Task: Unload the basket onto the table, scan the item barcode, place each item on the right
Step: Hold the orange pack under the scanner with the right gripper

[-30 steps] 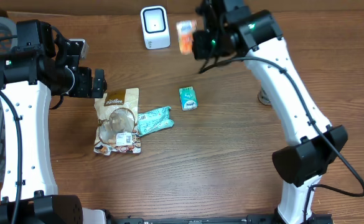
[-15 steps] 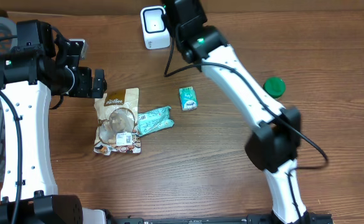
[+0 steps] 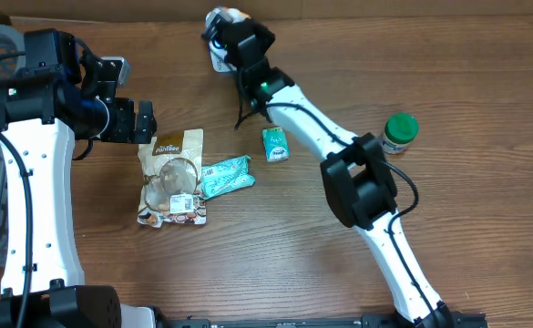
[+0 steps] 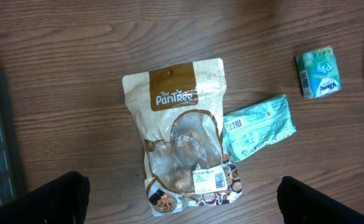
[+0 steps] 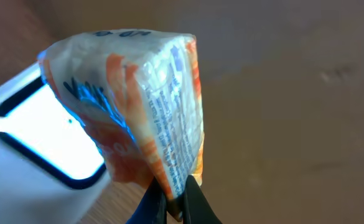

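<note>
The wooden table (image 3: 275, 255) has a scanner (image 5: 20, 180) at its far edge. The right gripper (image 5: 172, 202), jaws pressed together, pinches an orange packet (image 5: 138, 106) by its seam, just in front of the scanner window. I judge the scan is underway, but I cannot tell if the code was read. The left gripper (image 3: 128, 121) hangs spread above a bag (image 4: 182, 143) at the left.
</note>
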